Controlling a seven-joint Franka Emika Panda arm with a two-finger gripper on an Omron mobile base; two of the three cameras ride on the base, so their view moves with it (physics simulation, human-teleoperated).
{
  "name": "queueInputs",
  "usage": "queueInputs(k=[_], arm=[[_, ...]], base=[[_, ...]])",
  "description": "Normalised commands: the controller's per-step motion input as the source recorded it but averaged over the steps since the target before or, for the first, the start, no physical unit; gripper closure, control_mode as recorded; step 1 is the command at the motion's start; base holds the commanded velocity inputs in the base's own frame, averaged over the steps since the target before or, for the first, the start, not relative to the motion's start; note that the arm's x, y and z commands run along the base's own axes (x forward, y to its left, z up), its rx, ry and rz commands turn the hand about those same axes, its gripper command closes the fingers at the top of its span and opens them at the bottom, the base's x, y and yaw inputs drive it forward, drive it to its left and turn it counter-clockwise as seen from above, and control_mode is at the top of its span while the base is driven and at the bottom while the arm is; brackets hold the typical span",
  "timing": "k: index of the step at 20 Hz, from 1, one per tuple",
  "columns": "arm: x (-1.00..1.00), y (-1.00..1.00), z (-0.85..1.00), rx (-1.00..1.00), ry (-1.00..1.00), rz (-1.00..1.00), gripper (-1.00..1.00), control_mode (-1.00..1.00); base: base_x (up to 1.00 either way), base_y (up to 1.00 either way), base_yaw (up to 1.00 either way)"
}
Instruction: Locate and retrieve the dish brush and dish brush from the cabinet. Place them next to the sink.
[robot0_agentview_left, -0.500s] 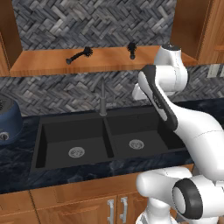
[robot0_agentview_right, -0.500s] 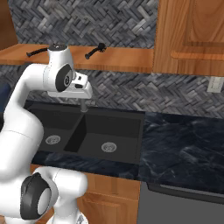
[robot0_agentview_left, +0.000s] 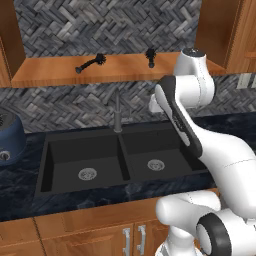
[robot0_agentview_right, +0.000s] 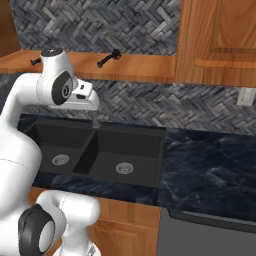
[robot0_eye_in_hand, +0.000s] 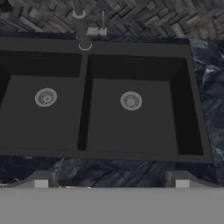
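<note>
Two black dish brushes lie on the shelf board of the orange-brown cabinet (robot0_agentview_left: 60, 75). The long-handled dish brush (robot0_agentview_left: 91, 63) is toward the left and the short dish brush (robot0_agentview_left: 150, 56) toward the right, seen again as the short brush (robot0_agentview_right: 109, 58). Below them is the black double-basin sink (robot0_agentview_left: 120, 155), (robot0_eye_in_hand: 131, 109), with its slim faucet (robot0_agentview_left: 117, 112). My gripper (robot0_eye_in_hand: 111, 181) hangs above the sink's front rim, facing down into the basins. It is open with nothing between its tips, well below the shelf and apart from both brushes. In the right base view my arm partly hides the long brush.
A round navy-blue appliance (robot0_agentview_left: 7, 137) stands on the dark marble counter (robot0_agentview_right: 210, 165) left of the sink. Closed wooden upper doors (robot0_agentview_right: 220, 40) flank the shelf on the right. Lower doors with silver handles (robot0_agentview_left: 135, 240) run under the counter.
The arm's upper joint has risen slightly and shifted a little. Both brushes lie where they were.
</note>
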Motion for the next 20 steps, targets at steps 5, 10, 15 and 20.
queueInputs(k=[5, 10, 15, 20], arm=[[-0.07, 0.0, 0.44, -0.01, -0.07, -0.17, -1.0, -1.0], [-0.01, 0.12, 0.52, 0.0, -0.19, -0.25, -1.0, -1.0], [0.16, 0.02, 0.37, 0.0, -0.21, -0.18, -1.0, -1.0], [0.33, 0.0, 0.46, 0.0, -0.17, -0.01, -1.0, -1.0]], base=[[0.0, 0.0, 0.0], [0.0, 0.0, 0.0], [0.0, 0.0, 0.0], [0.0, 0.0, 0.0]])
